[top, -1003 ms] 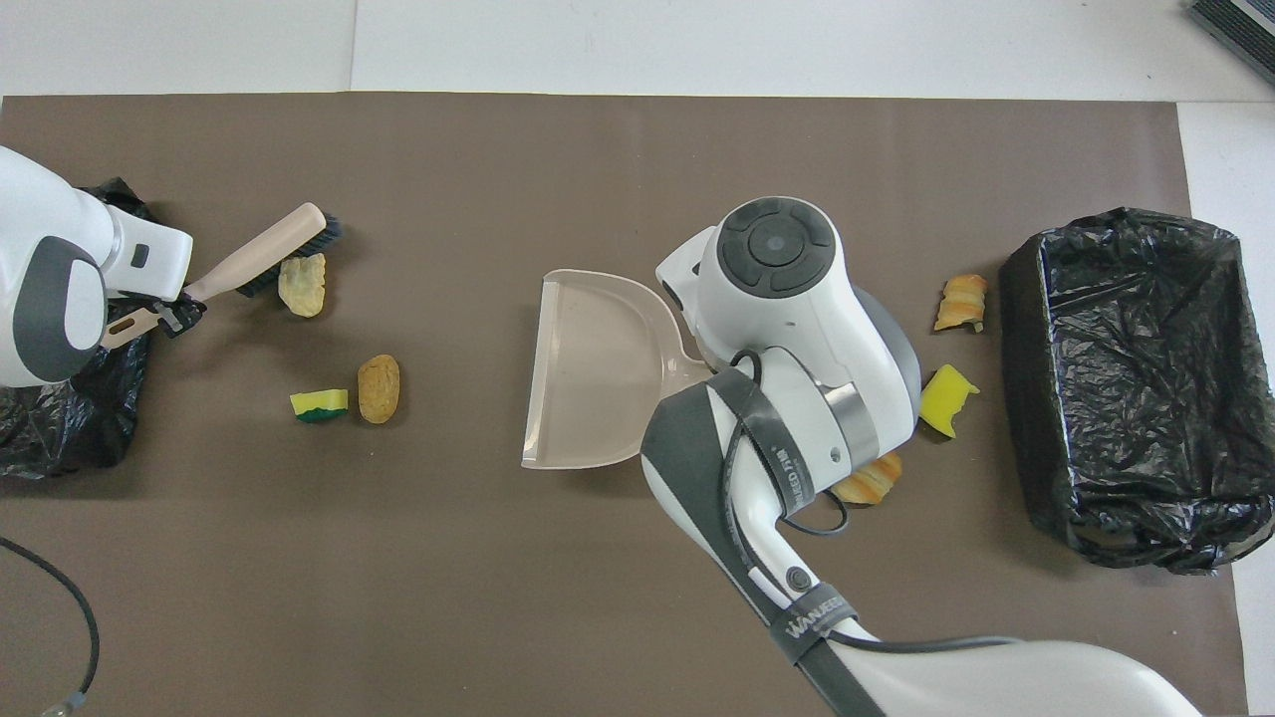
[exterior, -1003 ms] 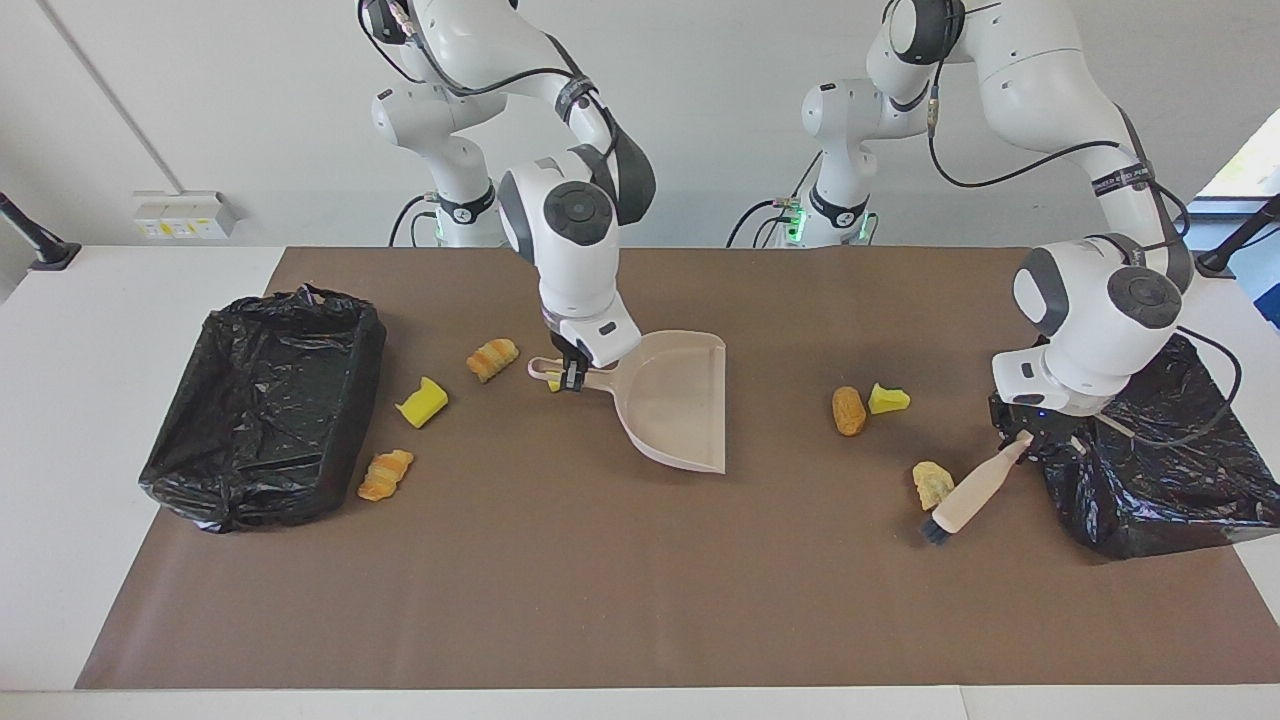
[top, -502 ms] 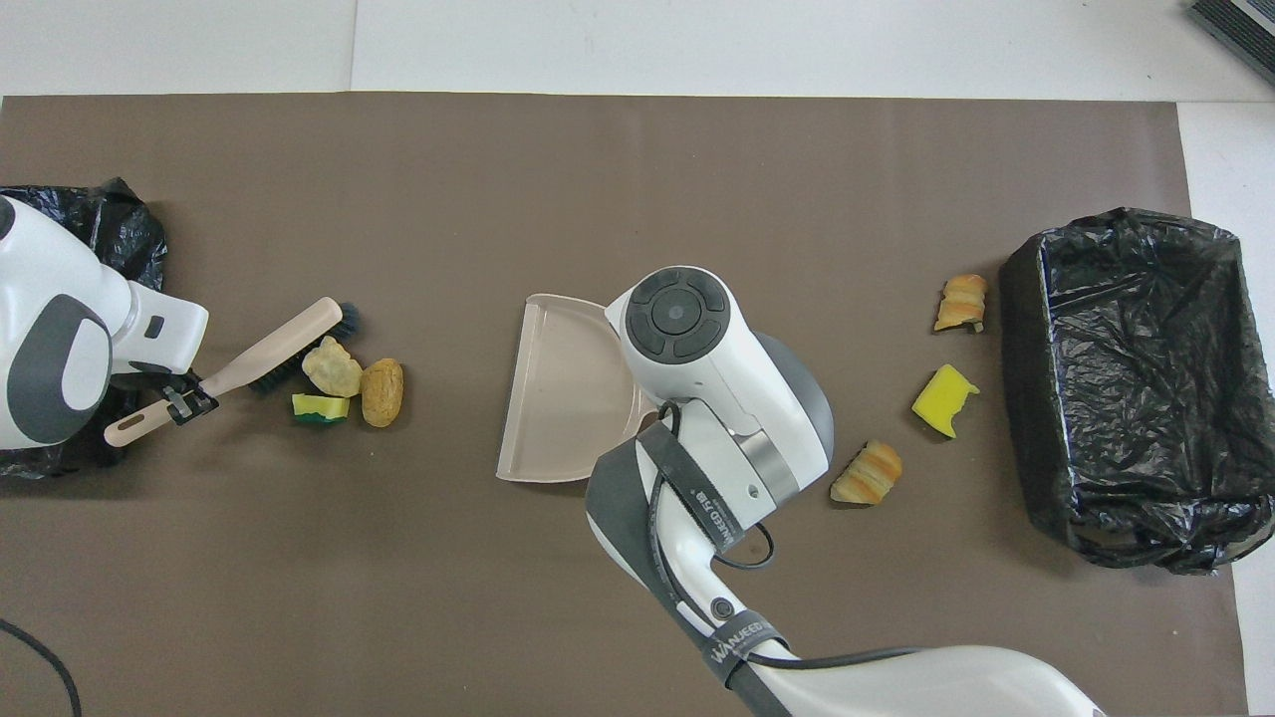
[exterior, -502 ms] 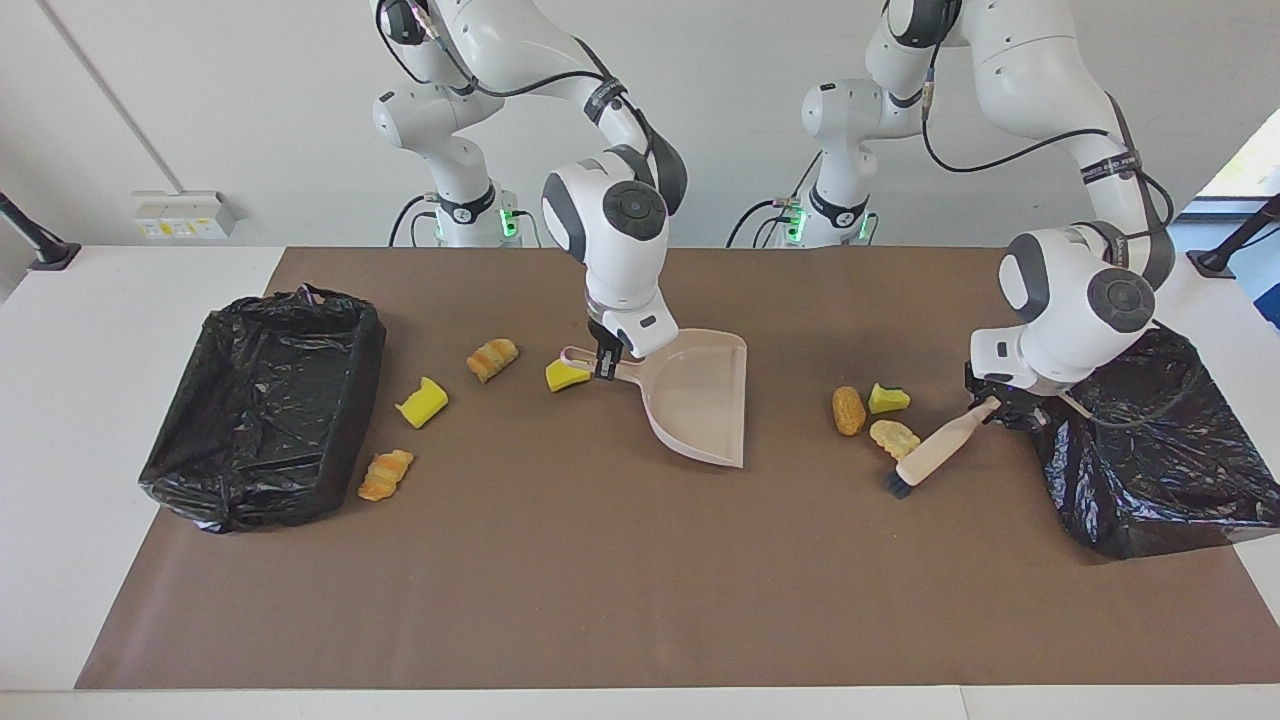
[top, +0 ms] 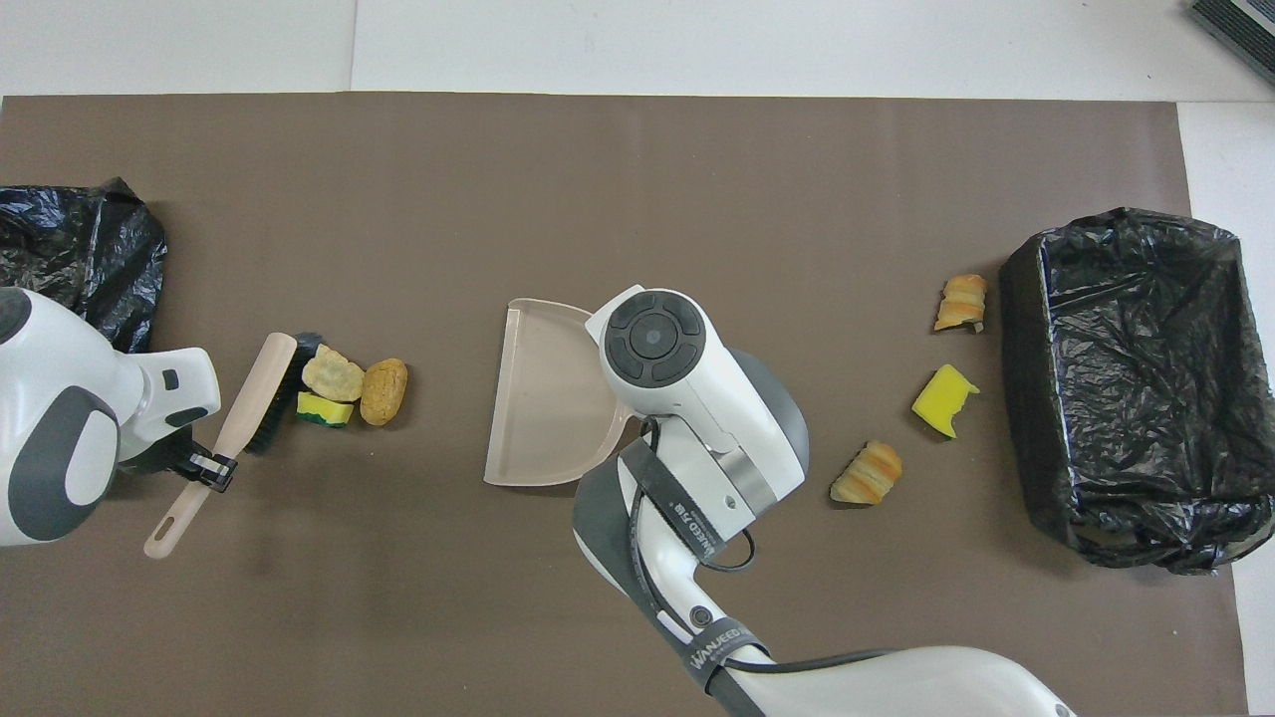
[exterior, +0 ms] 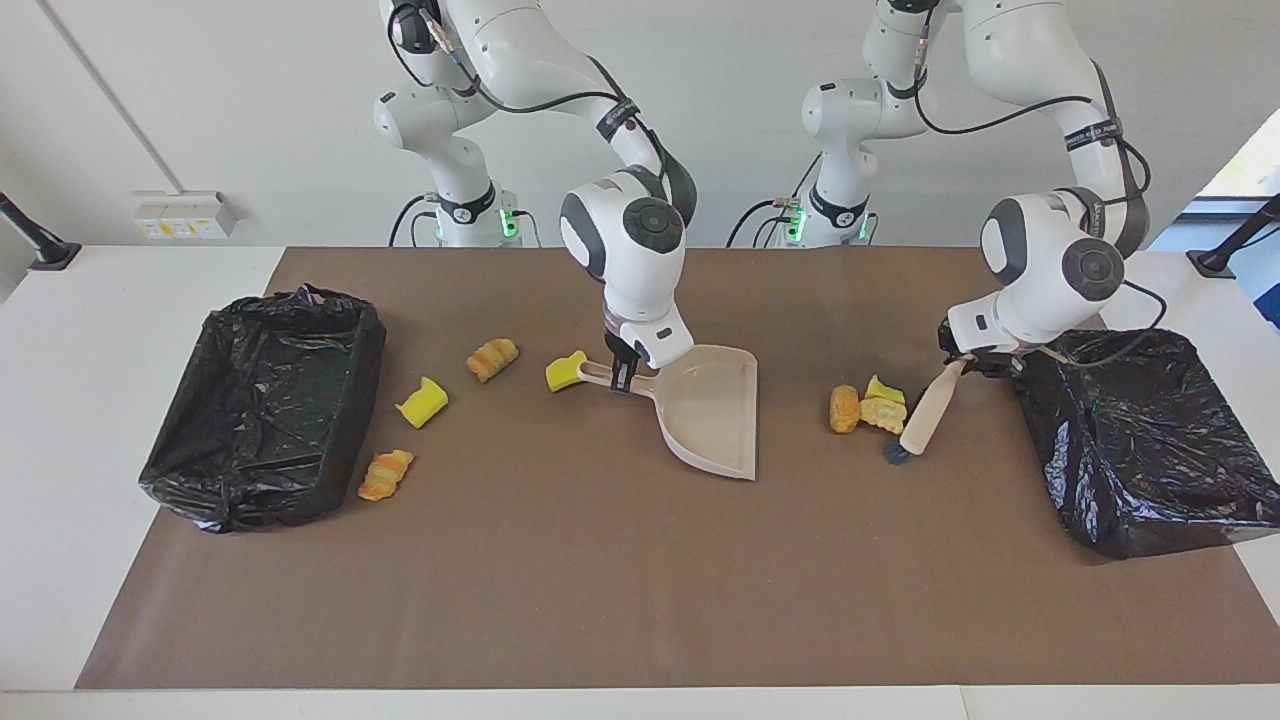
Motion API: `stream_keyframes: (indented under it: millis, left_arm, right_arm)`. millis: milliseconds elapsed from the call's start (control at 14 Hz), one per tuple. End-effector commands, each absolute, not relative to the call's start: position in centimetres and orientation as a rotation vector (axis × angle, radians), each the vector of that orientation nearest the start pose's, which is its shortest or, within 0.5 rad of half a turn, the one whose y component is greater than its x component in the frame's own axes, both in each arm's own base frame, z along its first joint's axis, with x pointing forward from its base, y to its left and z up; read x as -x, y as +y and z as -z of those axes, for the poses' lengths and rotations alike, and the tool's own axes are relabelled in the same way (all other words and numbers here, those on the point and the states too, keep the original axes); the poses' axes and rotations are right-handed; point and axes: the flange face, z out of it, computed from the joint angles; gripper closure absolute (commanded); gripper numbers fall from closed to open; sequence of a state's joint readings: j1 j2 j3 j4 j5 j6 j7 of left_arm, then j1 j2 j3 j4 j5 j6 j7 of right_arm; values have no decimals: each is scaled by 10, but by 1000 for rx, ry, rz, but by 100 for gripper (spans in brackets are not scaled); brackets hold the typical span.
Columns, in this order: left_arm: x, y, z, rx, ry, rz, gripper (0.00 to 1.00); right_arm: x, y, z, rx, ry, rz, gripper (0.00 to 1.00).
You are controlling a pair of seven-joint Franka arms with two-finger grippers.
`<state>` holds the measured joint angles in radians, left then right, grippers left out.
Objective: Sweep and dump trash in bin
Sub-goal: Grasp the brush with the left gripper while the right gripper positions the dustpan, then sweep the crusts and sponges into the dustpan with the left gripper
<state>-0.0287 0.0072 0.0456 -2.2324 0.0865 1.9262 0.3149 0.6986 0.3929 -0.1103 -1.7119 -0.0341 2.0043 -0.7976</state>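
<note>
Clamping the brush (exterior: 922, 417) handle, the left gripper (exterior: 962, 360) herds three scraps (exterior: 864, 407) toward the right gripper's (exterior: 622, 378) held dustpan (exterior: 712, 410); too brisk a stroke could scatter them past its lip.

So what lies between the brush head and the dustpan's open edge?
Three trash pieces sit bunched against the brush; from them to the dustpan the brown mat is bare, clearest in the overhead view.

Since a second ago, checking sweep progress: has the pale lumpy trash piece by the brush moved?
Yes. The pale lumpy trash piece now touches the orange-tan lump, nearer the robots.
</note>
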Motion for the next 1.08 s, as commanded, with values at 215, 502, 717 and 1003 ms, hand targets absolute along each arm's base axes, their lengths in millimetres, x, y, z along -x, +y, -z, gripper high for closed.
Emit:
stream_keyframes:
  millis: [215, 502, 717, 1003]
  left_arm:
    - [-464, -91, -342, 3037, 198, -484, 100]
    - [-447, -183, -341, 3116, 321, -429, 100]
    - [-427, -249, -350, 3185, 449, -387, 100]
    - [-430, -284, -382, 3236, 459, -412, 100]
  right_arm:
    - [-534, 358, -357, 2426, -2111, -146, 100]
    - [-534, 358, -357, 2428, -2109, -143, 100]
    - [-534, 358, -357, 2429, -2107, -145, 100]
    - [-534, 358, -357, 2431, -2106, -143, 100]
